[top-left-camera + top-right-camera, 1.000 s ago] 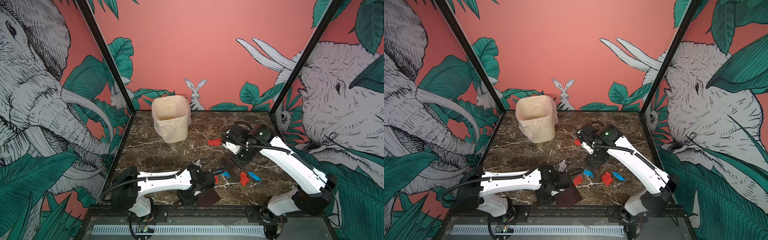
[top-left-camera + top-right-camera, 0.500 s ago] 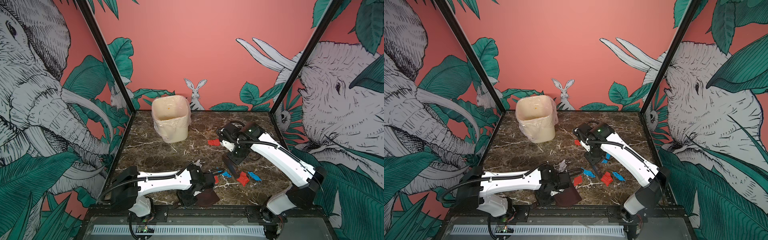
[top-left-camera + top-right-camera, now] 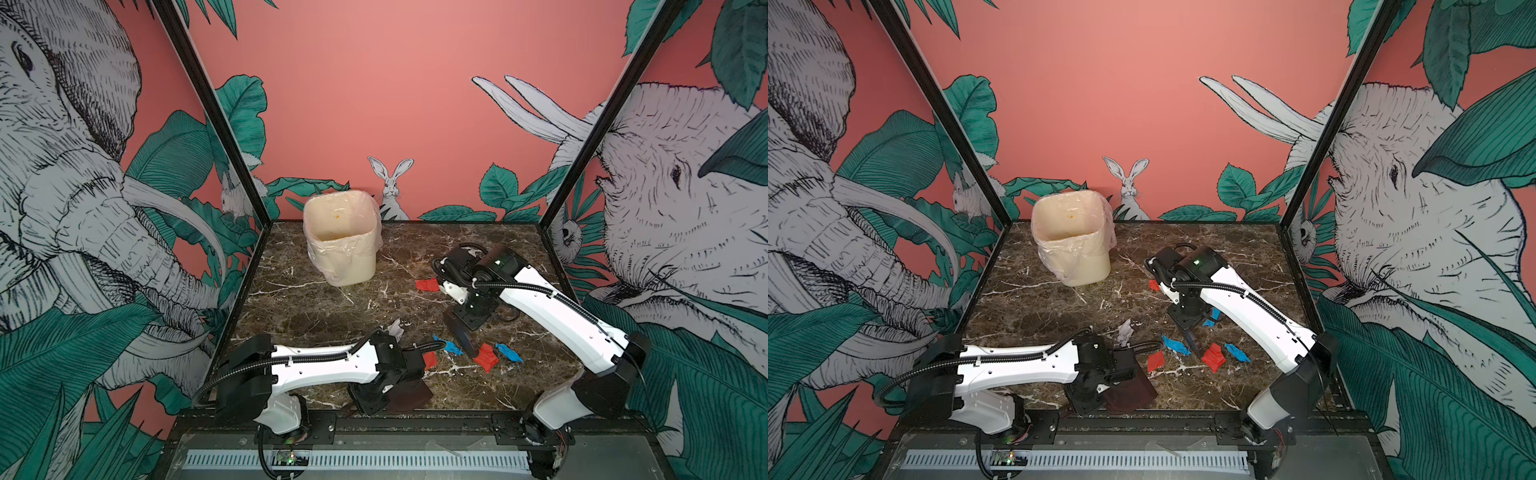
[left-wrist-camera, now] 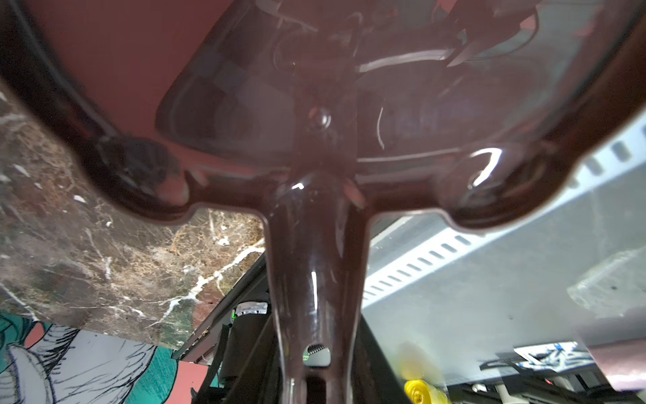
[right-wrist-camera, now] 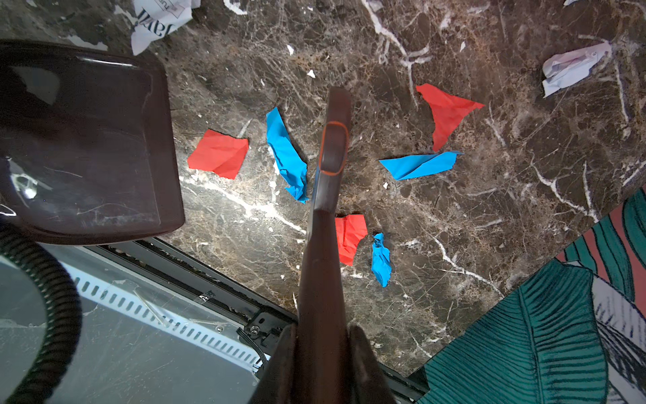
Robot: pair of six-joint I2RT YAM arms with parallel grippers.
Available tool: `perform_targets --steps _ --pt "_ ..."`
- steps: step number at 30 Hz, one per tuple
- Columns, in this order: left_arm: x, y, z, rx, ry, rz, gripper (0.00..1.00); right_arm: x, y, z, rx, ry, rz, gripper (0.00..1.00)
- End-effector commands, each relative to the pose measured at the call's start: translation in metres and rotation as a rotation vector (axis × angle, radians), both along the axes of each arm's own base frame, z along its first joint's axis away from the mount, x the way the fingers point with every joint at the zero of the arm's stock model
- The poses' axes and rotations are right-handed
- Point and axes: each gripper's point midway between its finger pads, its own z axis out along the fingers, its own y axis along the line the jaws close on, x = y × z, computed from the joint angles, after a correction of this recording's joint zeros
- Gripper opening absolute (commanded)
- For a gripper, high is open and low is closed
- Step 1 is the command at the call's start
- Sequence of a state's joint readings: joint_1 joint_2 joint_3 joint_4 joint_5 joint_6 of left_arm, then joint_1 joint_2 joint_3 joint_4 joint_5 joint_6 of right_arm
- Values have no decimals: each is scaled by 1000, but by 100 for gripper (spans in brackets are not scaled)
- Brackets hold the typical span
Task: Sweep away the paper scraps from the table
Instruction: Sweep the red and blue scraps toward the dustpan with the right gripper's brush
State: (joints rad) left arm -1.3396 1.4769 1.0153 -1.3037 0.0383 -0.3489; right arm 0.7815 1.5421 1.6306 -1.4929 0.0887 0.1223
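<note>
Red, blue and white paper scraps lie on the front half of the table (image 3: 316, 307): red (image 5: 218, 154), blue (image 5: 286, 157), red (image 5: 445, 112), blue (image 5: 419, 164), white (image 5: 573, 66). In both top views they show around the brush, such as red (image 3: 486, 357) and blue (image 3: 1175, 345); another red one (image 3: 428, 284) lies farther back. My right gripper (image 3: 471, 320) (image 5: 323, 335) is shut on the handle of a dark brown brush (image 5: 325, 245) (image 3: 1194, 340) that points down among the scraps. My left gripper (image 3: 374, 399) (image 4: 316, 384) is shut on the handle of a dark brown dustpan (image 3: 409, 397) (image 4: 314, 105) at the table's front edge.
A cream bin (image 3: 340, 237) (image 3: 1071, 237) lined with a clear bag stands at the back left of the table. A grey slotted metal panel (image 3: 357, 459) runs below the front edge. Patterned walls close in the left, right and back sides.
My right arm has swung left and forward. The left arm and the dustpan have shifted slightly left. The scraps lie where they were.
</note>
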Motion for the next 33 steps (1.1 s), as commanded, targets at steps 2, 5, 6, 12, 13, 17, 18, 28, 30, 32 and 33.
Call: perform_targets --steps 2,5,6,12,13,17,18,28,30,32,33 --pt "5 3 -3 -7 -41 2 0 1 7 1 19 6 7 0" --pt "3 4 -5 -8 -30 4 0 -1 11 -1 25 14 10 0" --pt "2 4 -6 -10 -26 4 0 -2 11 -2 24 18 13 0" --pt "-2 6 -11 -19 -4 7 0 -8 20 -3 39 37 27 0" --pt "-2 6 -11 -20 -5 5 0 -8 22 -2 43 38 28 0" --pt "-1 6 -12 -22 -14 6 0 -13 31 0 70 49 36 0" --pt "-1 6 -12 -22 -13 6 0 -14 33 0 76 52 39 0" --pt "-1 6 -12 -20 -15 12 0 -11 22 9 46 10 38 0" --pt "-1 6 -12 -20 -14 10 0 -11 21 5 35 17 38 0" --pt "-1 6 -12 -20 -14 10 0 -11 22 0 32 24 37 0" --pt "-1 7 -12 -19 -16 11 0 -12 23 -3 33 34 38 0"
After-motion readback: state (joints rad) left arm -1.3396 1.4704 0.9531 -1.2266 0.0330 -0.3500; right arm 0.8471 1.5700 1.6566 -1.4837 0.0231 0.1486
